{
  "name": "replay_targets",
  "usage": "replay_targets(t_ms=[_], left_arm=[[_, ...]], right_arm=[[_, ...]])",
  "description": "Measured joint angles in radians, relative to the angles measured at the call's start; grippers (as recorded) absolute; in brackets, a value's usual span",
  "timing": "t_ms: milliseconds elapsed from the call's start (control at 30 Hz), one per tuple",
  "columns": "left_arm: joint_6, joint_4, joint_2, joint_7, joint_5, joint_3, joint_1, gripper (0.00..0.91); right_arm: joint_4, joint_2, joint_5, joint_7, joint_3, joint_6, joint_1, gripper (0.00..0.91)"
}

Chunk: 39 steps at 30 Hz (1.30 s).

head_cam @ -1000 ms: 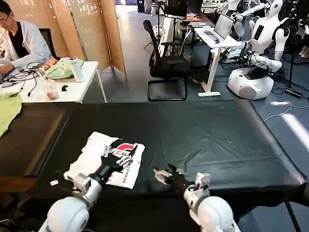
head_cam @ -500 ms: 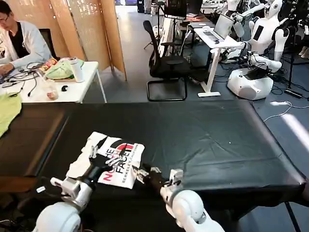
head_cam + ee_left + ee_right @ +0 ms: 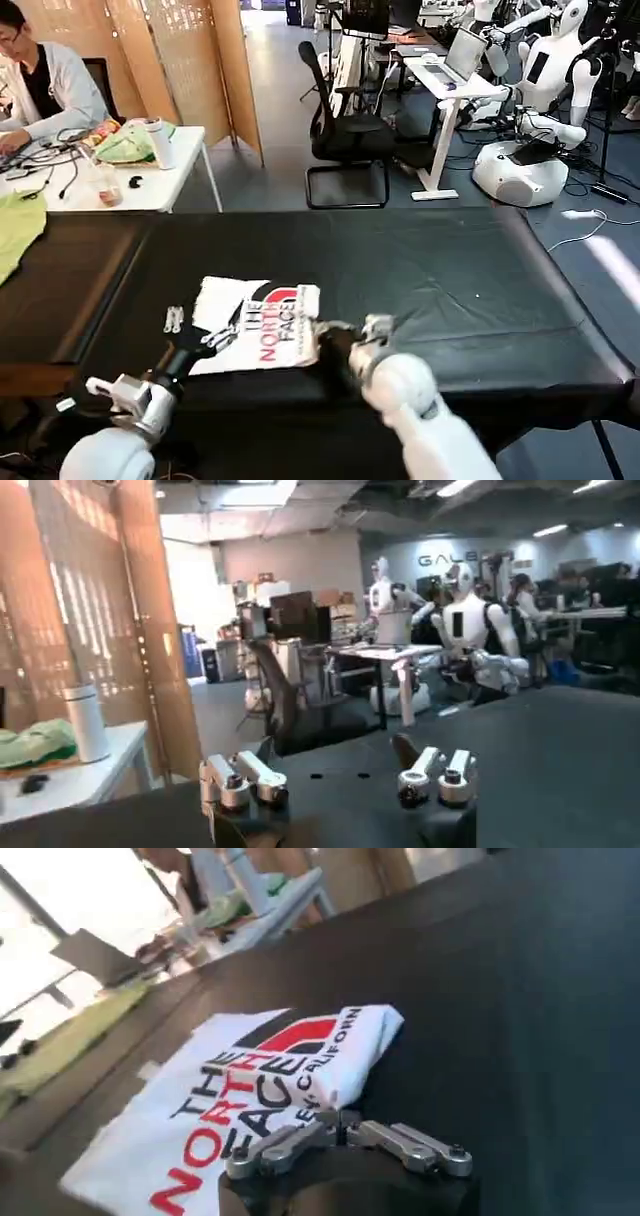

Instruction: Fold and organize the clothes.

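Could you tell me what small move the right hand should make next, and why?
Probably ease the right hand back off the folded T-shirt: it already lies compact, print up, on the black table, and the open hand sits right at its edge.

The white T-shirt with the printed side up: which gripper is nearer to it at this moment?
Right. The right gripper touches the T-shirt at its right edge; the left gripper is open well above its left side, farther off.

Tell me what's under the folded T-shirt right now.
The T-shirt lies print-up on the black table cover. Whatever is beneath its folds is covered. Right claw sits at its edge; left claw open well above it.
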Motion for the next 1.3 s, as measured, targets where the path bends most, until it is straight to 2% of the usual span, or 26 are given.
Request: replay_targets(t_ms=[133, 367, 533, 667, 967, 1100, 1300], left_arm=[[-0.008, 0.011, -0.003, -0.043, -0.030, 0.000, 0.009, 0.878], [-0.040, 0.036, -0.004, -0.053, -0.014, 0.019, 0.021, 0.878], [-0.084, 0.054, -0.010, -0.062, -0.005, 0.030, 0.030, 0.878], [-0.085, 0.047, -0.012, -0.099, -0.021, 0.035, 0.053, 0.878], [0.011, -0.051, -0.006, -0.223, -0.089, 0.038, 0.186, 0.878], [0.005, -0.099, -0.010, -0.222, -0.065, 0.037, 0.261, 0.878], [-0.014, -0.119, -0.030, -0.230, -0.027, 0.039, 0.358, 0.878]], right_arm=[[0.050, -0.059, -0.028, -0.015, 0.040, -0.070, -0.008, 0.878], [0.165, -0.157, -0.082, -0.021, 0.090, -0.061, -0.103, 0.878], [0.234, -0.189, -0.197, -0.044, 0.124, 0.086, -0.198, 0.878], [0.291, -0.192, -0.289, -0.033, 0.159, 0.216, -0.305, 0.878], [0.431, -0.166, -0.520, 0.047, 0.225, 0.569, -0.660, 0.878], [0.484, -0.154, -0.576, 0.075, 0.243, 0.661, -0.801, 0.878], [0.542, -0.145, -0.590, 0.113, 0.244, 0.689, -0.969, 0.878]])
